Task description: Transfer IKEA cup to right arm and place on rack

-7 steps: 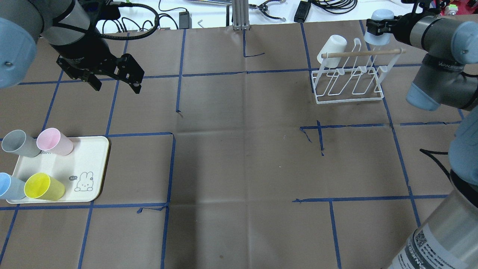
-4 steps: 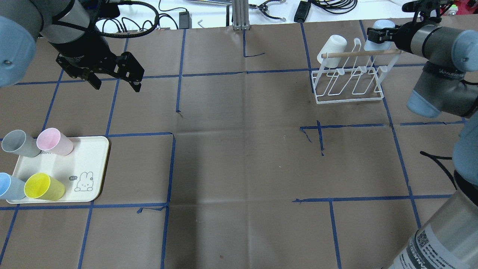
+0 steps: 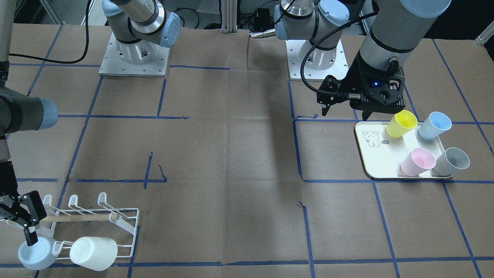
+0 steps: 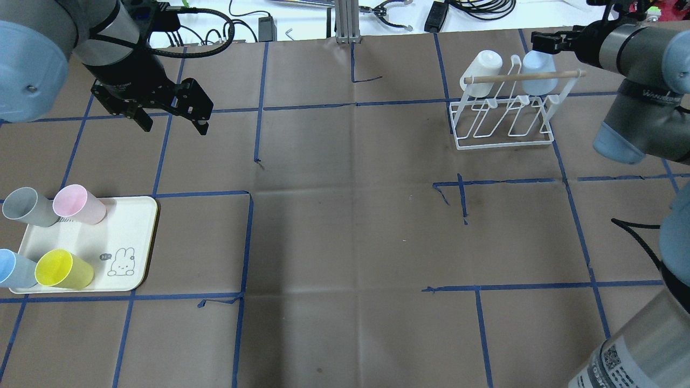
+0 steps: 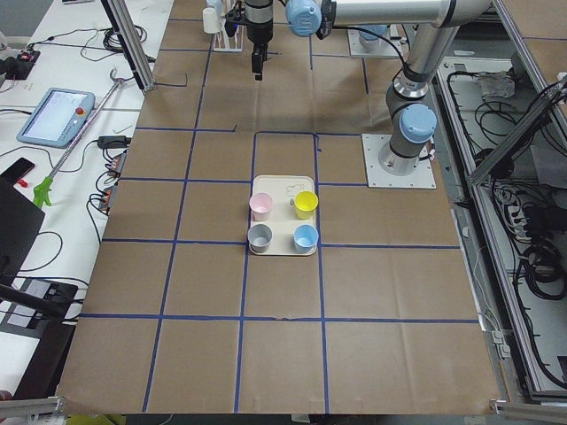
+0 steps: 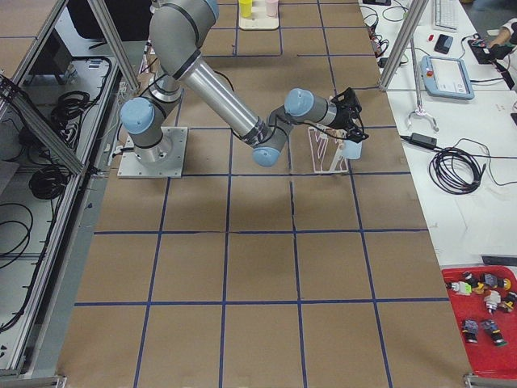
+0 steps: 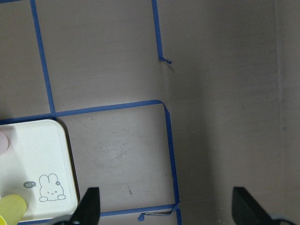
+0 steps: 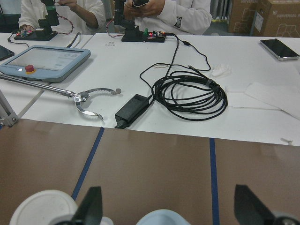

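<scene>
A pale blue IKEA cup sits upside down on the white wire rack, at its right end behind the wooden dowel. It also shows as the pale blue cup in the front-facing view. My right gripper hovers just above and behind it, open. In the right wrist view the fingers stand wide apart, with the cup's base low between them and not touched. My left gripper hangs open and empty over the table, beyond the tray.
A white cup is upside down on the rack's left end. The cream tray at the front left holds grey, pink, blue and yellow cups. Cables and tools lie beyond the table's far edge.
The right gripper brought the pale blue cup down onto the rack and opened off it. The left gripper stayed almost where it was.
</scene>
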### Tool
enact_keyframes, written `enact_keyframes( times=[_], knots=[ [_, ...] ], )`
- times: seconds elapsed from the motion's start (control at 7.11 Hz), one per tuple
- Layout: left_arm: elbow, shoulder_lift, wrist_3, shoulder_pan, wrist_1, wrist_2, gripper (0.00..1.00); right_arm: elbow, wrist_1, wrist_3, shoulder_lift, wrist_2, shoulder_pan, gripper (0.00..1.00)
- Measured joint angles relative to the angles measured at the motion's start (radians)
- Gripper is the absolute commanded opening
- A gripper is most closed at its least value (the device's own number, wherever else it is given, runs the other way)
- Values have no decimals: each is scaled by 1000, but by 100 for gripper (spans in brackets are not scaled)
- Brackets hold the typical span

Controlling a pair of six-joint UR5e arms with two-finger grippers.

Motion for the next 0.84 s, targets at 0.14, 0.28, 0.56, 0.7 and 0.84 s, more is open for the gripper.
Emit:
enact_keyframes(
  times=[0.14, 0.28, 0.56, 0.7, 0.84],
  knots=[
    [0, -2, 0, 0, 2, 0, 99, 0, 77, 1, -49, -3, 8, 100],
    [-1, -2, 0, 0, 3, 0, 99, -2, 174, 2, -104, -16, 19, 100],
    [0, -1, 0, 0, 3, 0, 99, -43, 455, 7, -200, -55, 50, 100],
    [0, 0, 0, 0, 4, 0, 99, -95, 646, 14, -245, -104, 79, 100],
    [0, 1, 0, 0, 4, 0, 99, -142, 820, 27, -277, -169, 113, 100]
  ],
)
